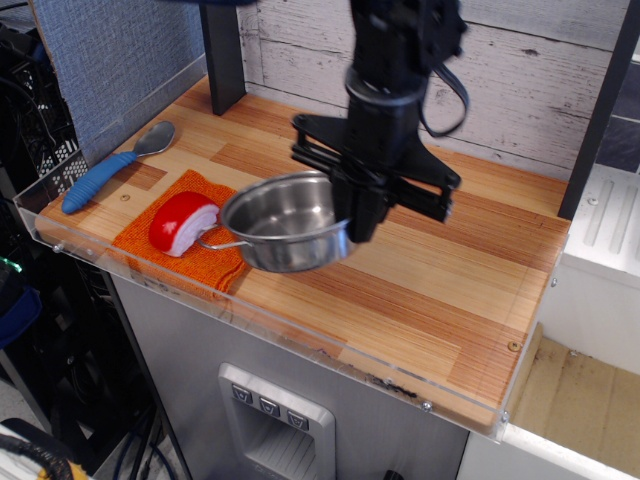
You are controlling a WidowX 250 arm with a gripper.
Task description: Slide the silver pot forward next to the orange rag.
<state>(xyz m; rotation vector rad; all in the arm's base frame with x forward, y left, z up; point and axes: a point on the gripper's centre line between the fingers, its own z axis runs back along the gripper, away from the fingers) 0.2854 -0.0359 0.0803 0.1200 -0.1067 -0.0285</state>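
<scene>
The silver pot (pixel 283 222) is shiny and round with a thin wire handle on its left. It is tilted and held just right of the orange rag (pixel 186 250), overlapping the rag's right edge. My black gripper (pixel 350 225) is shut on the pot's right rim, its arm reaching down from the back. I cannot tell whether the pot touches the wooden table (pixel 420 270). The orange rag lies flat at the front left, its right part hidden by the pot.
A red-and-white toy sushi piece (pixel 183 222) sits on the rag. A blue-handled metal spoon (pixel 112 168) lies at the far left. A clear acrylic lip (pixel 300 345) lines the table's front edge. A dark post (pixel 222 55) stands at the back left.
</scene>
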